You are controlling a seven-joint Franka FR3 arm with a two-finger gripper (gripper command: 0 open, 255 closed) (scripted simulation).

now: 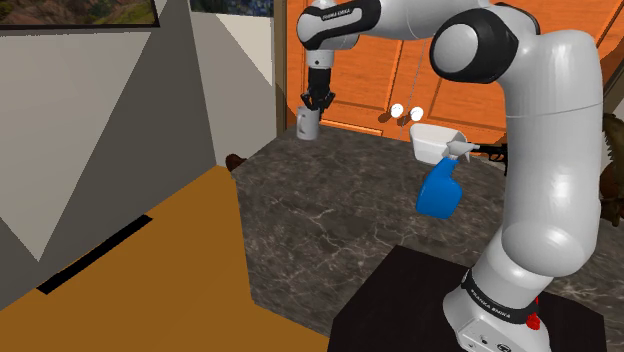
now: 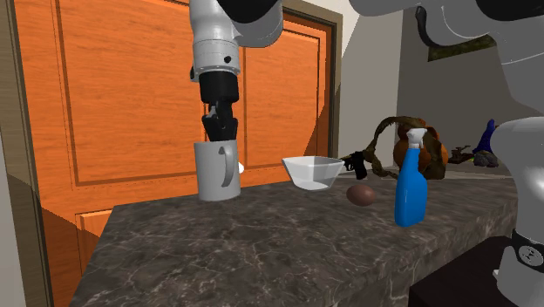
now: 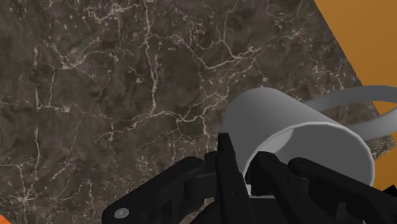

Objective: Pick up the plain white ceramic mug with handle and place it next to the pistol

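End effector (image 3: 249, 179) clasps the pale mug (image 3: 280, 121) by its rim; arm band (image 1: 497, 303) reads FRANKA EMIKA.

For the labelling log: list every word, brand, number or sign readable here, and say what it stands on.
White lettering on the dark band at the arm's base: too small to read.
Dark lettering on the arm's upper link: too small to read.
A round badge on that band: blurred, unreadable.
No text on the mug, the bowl or the spray bottle.
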